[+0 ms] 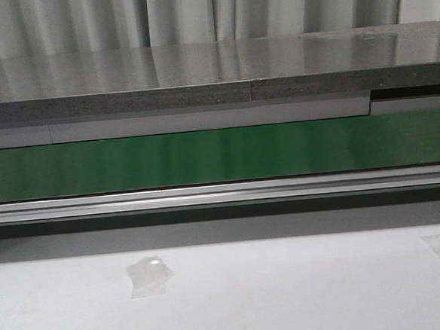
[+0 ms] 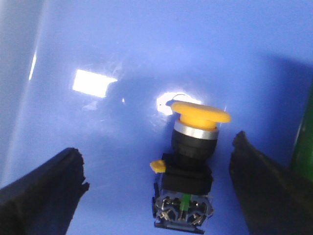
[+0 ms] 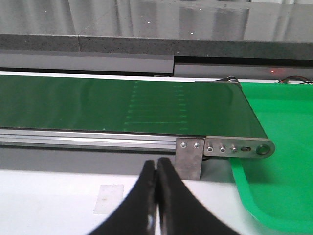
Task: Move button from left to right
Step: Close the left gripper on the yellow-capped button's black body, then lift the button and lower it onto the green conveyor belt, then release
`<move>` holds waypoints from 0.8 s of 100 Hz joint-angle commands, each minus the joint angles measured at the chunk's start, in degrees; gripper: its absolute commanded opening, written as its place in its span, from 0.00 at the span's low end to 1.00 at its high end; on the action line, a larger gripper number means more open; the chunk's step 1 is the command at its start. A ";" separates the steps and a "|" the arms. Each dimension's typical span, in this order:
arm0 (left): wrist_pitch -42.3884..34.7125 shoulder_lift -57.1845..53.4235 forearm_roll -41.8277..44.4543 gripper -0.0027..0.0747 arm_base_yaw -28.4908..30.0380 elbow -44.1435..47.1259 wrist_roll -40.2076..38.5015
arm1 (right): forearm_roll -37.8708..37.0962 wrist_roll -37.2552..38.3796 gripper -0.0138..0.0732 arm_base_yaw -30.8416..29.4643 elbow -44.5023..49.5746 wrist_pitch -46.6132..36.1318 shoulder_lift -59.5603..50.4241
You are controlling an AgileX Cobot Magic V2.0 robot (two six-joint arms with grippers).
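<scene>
The button (image 2: 188, 166) lies on a glossy blue surface (image 2: 122, 44) in the left wrist view, its round orange-yellow cap pointing away from the fingers and its black body and metal terminals toward them. My left gripper (image 2: 159, 161) is open, with one black finger on each side of the button and a clear gap to both. In the right wrist view my right gripper (image 3: 156, 169) is shut with nothing between its fingers, hovering over the white table in front of the conveyor. Neither gripper nor the button shows in the front view.
A green conveyor belt (image 1: 219, 154) with an aluminium rail runs across the front view. Its end bracket (image 3: 222, 147) meets a green tray (image 3: 279, 161) in the right wrist view. Tape patches (image 1: 148, 276) lie on the white table.
</scene>
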 commanded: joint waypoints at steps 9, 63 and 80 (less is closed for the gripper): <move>-2.60 -1.47 -1.23 0.79 0.13 -1.62 0.26 | -0.30 0.01 0.08 -0.25 -0.92 -4.63 -0.71; -2.18 3.34 -4.82 0.77 0.01 -1.62 1.80 | -0.30 0.01 0.08 -0.25 -0.92 -4.63 -0.71; -0.77 5.17 -5.16 0.58 0.01 -1.62 1.80 | -0.30 0.01 0.08 -0.25 -0.92 -4.63 -0.71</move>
